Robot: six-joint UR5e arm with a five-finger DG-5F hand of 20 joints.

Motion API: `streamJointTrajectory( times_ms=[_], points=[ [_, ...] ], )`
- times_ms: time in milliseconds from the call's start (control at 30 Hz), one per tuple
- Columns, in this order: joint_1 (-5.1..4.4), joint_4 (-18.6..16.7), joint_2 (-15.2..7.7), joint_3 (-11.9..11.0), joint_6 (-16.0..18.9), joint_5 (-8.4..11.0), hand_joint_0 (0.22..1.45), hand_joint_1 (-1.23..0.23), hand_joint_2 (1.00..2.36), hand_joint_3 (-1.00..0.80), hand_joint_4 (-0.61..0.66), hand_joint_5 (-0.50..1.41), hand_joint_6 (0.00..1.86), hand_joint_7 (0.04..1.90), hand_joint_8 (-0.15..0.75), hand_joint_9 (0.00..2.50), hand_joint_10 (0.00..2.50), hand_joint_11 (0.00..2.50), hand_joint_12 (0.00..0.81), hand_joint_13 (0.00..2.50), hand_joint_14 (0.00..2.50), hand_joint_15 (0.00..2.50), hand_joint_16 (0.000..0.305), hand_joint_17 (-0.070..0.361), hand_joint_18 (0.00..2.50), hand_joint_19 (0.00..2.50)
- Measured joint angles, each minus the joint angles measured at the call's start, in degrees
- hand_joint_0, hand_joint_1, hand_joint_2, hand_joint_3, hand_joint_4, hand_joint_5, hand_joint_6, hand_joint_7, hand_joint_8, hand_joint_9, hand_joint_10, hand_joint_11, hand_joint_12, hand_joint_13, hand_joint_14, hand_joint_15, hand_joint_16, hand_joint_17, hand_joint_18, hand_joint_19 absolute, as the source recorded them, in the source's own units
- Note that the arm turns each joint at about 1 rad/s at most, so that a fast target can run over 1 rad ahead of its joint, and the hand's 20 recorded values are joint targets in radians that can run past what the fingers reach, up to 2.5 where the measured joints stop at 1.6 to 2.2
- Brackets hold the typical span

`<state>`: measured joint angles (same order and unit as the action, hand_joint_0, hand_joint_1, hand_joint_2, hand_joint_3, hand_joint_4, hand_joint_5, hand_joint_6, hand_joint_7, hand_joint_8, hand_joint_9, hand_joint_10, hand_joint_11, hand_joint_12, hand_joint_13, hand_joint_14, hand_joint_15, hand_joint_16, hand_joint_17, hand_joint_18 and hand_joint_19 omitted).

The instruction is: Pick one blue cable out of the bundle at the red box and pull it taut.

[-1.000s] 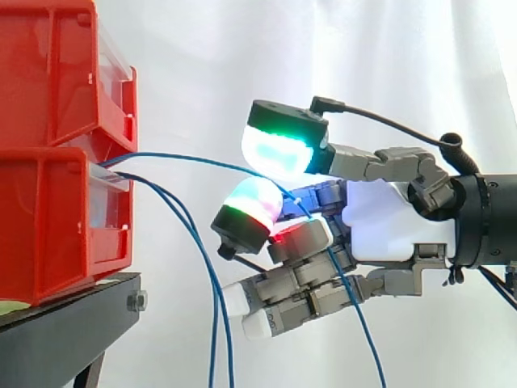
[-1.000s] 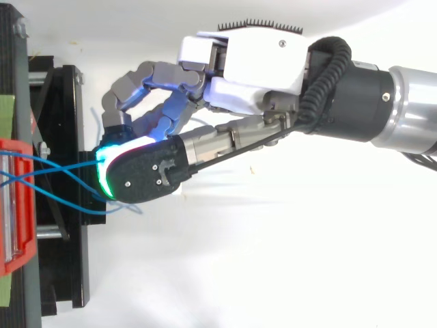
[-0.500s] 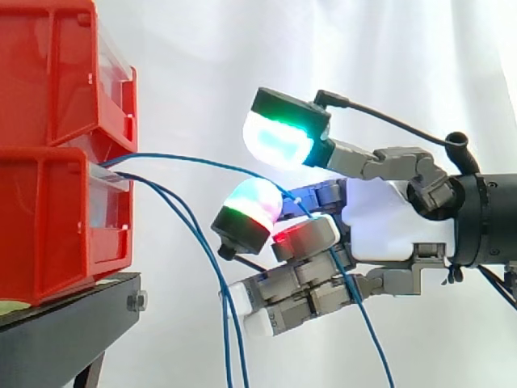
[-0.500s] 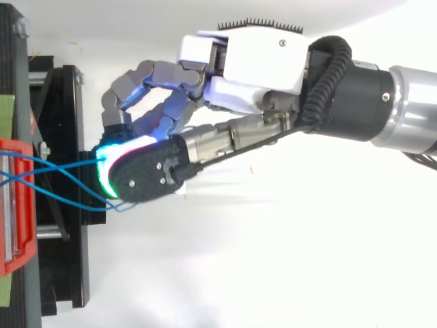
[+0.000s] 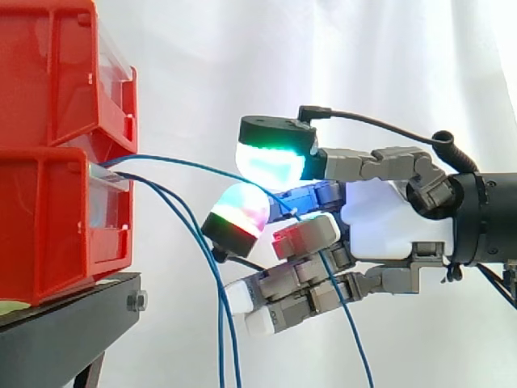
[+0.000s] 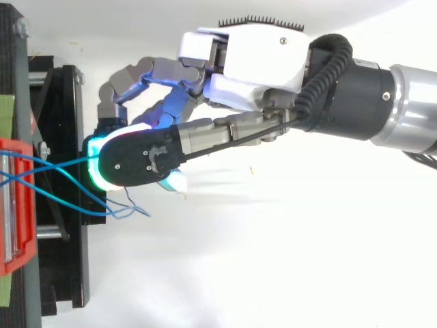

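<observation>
Thin blue cable [image 5: 178, 159], one strand of the bundle, leaves the front of the lower red plastic bin [image 5: 48, 234]. It runs in a shallow arc across the gap to the robot's white-and-grey hand [image 5: 380, 218], passes in among the curled fingers and drops free below them.

We judge the picking done. That strand is parted from the remaining blue cables [image 5: 212, 295], which come out of the same bin front and hang down past the black metal stand [image 5: 73, 323].

The pulling is what is left. Between bin and hand the blue cable bows a little instead of drawing a straight line, so we would not call it taut yet. To take out the slack, we think the hand must draw away from the bin, towards the right of the side view.

The hand is closed on the blue cable, its fingers curled round it. The green-glowing thumb pad [image 5: 271, 162] sits above the strand and a magenta-and-green pad [image 5: 238, 212] just below it. How firmly the strand is nipped we cannot tell, since the thumb pad seems to sit slightly clear of it.

The arm [image 6: 410, 109] comes in level from the right, with the fingers pointing towards the bin and the thumb uppermost. The fingertips are near the stand but apart from the bin front. From above, we see the cables cross one another just outside the red plastic bin [image 6: 20, 260].
</observation>
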<state>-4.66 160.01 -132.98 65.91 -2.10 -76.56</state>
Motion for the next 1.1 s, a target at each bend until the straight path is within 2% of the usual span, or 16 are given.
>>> streamJointTrajectory(
  times_ms=[400,700,1100],
  points=[
    [0.0,-0.1,0.0,-0.1,-0.1,0.01,0.59,-0.74,1.01,-0.16,0.22,-0.1,0.75,1.08,0.379,1.22,0.01,1.38,0.415,0.76,0.02,0.44,0.062,0.14,0.6,0.36],
    [0.0,0.1,0.0,-0.6,-0.3,0.01,0.59,-0.78,1.01,-0.2,0.22,-0.12,0.79,1.08,0.362,1.19,0.01,1.39,0.402,0.73,0.02,0.44,0.059,0.133,0.56,0.37],
    [0.06,0.2,0.0,-1.6,-1.2,0.0,0.6,-0.86,1.01,-0.35,0.23,-0.13,0.81,1.06,0.343,1.17,0.01,1.4,0.38,0.71,0.02,0.45,0.055,0.124,0.53,0.38]
  ],
)
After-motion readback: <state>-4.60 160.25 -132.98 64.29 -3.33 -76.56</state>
